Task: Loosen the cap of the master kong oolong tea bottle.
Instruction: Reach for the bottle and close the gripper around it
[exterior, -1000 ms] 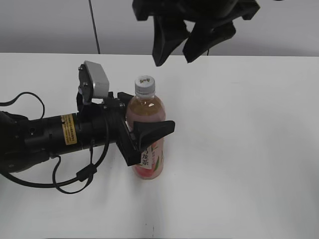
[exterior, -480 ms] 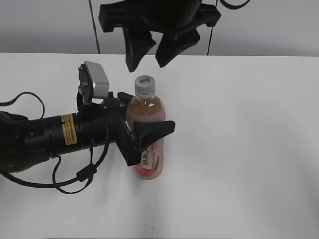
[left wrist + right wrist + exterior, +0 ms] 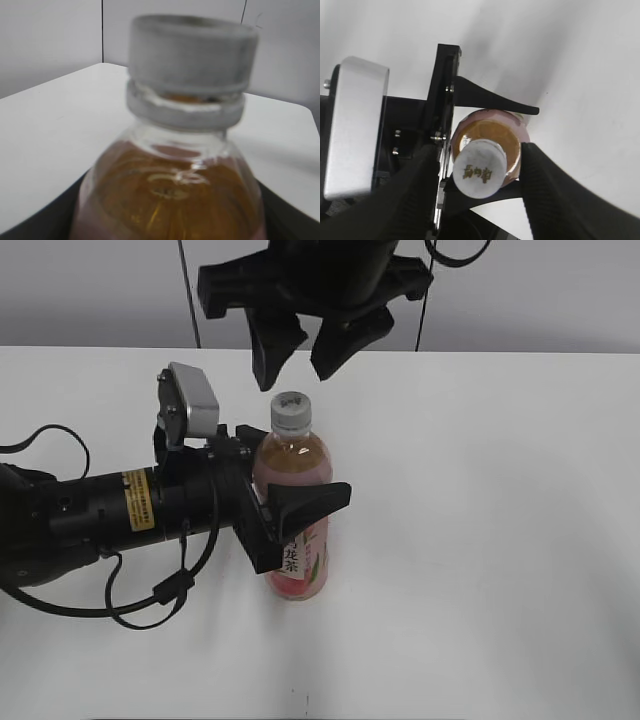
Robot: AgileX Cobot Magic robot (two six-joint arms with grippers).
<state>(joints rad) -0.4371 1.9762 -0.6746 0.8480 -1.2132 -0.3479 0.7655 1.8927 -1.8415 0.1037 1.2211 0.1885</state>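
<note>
The master kong oolong tea bottle [image 3: 295, 530] stands upright on the white table, its pink-and-white label partly hidden. My left gripper [image 3: 285, 505] is shut on the bottle's body from the left. The white cap [image 3: 291, 411] sits on the neck; it fills the top of the left wrist view [image 3: 192, 52] above the amber tea [image 3: 170, 195]. My right gripper [image 3: 298, 358] hangs open just above the cap, not touching it. In the right wrist view the cap [image 3: 480, 168] lies between the two open dark fingers [image 3: 475, 192], with the bottle shoulder [image 3: 492, 127] below.
The white table [image 3: 480, 540] stretches right of the bottle. The left arm's black body and grey camera block [image 3: 190, 405] lie left of the bottle. A grey wall with a dark cable [image 3: 188, 290] stands behind.
My right gripper moved left from the upper right to directly above the cap and came a little lower. The left gripper and bottle have not moved.
</note>
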